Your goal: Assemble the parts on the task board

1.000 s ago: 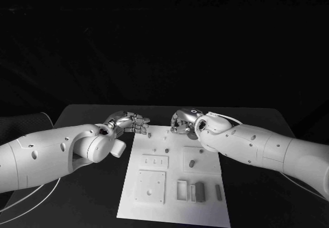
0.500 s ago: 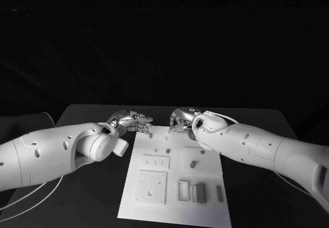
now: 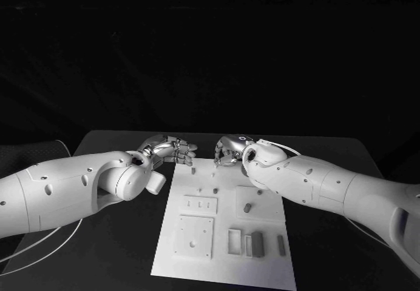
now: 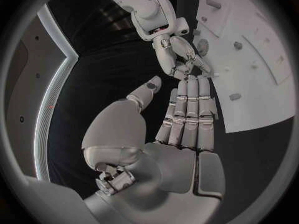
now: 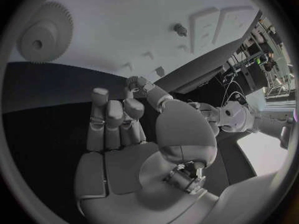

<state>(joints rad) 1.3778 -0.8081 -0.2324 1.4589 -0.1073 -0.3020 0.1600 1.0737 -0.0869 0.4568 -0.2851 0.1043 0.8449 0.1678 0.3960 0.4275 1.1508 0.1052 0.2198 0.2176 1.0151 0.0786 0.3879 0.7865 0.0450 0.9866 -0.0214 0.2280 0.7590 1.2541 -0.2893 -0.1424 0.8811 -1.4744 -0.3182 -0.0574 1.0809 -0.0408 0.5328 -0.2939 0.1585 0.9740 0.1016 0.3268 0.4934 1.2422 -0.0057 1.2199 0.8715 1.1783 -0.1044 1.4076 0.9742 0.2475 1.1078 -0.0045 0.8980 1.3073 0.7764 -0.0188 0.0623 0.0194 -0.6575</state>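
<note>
At the far edge of the task board [image 3: 223,224] I see both of my hands, one at each far corner. My left hand [image 3: 168,151] sits by the board's far left corner, just off the white plate over the black table [image 3: 105,242]. From the left wrist camera its fingers [image 4: 190,109] lie straight and close together, the thumb held apart, and nothing is in the palm, so I read it as released and empty. Its fingertips do not touch the board.

My right hand [image 3: 231,151] sits near the board's far right corner. From the right wrist camera its fingers [image 5: 112,119] are curled partway in over an empty palm, thumb [image 5: 146,87] raised toward the board; I see no part in it, so I call it loosely clenched on nothing.

Beside that hand, a gear [image 5: 42,37] lies flat on the board's far end, with a small peg [image 5: 181,30] standing upright further in.

Toward the board's near end, two slim grey parts [image 3: 255,244] lie flat next to a rectangular frame [image 3: 233,241], their long axes running along the board's length, near to far. A short peg [image 3: 247,208] stands on the square plate at mid board.
</note>
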